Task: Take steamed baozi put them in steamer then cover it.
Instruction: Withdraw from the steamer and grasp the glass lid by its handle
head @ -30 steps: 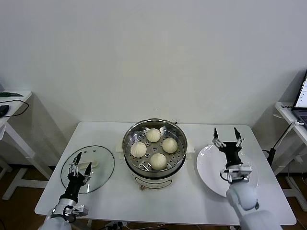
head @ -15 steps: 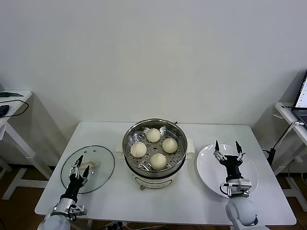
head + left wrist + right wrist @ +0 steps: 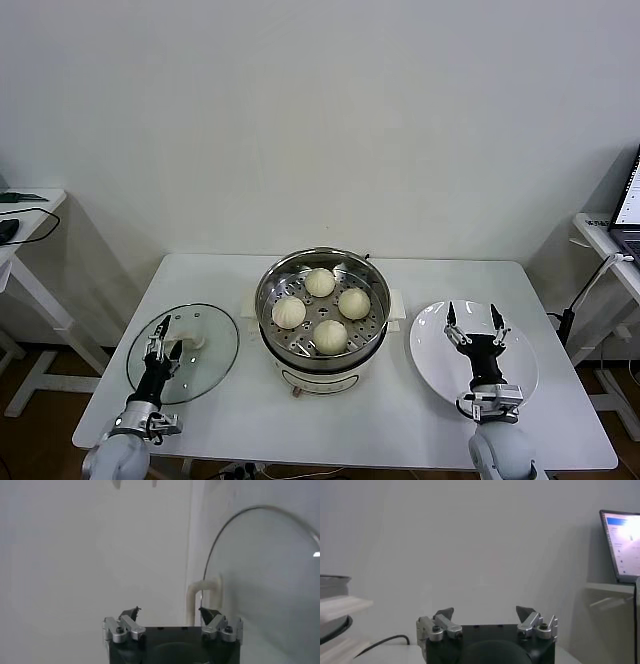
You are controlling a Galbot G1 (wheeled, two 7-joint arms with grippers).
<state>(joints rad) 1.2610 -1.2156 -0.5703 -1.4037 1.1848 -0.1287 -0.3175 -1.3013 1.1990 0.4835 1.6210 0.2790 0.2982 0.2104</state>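
My left gripper (image 3: 163,339) hangs spread wide and empty over the near edge of the lid (image 3: 205,345), at about 8 o'clock from the steamer (image 3: 322,308). My right gripper (image 3: 474,321) is just as wide and empty above the plate (image 3: 520,340), at about 4 o'clock from the steamer.

As I judge it, the loading is done and the cover is the step in hand. To do it well I should take the lid by its cream handle (image 3: 190,341), which lies just beyond my left gripper, not by the glass rim. I want the jaws to straddle the handle squarely before closing, then lift straight up so the glass does not scrape the desk (image 3: 240,410). Carrying it level toward 2 o'clock, I should centre it over the steel rim before lowering, so it seats all round and does not press on the baozi (image 3: 330,335). The right arm can stay where it is, out of the path.

Counting near to far: two grippers, one lid, one plate with nothing on it, one steamer at the desk's middle, and four baozi inside it on the perforated tray, apart from one another.
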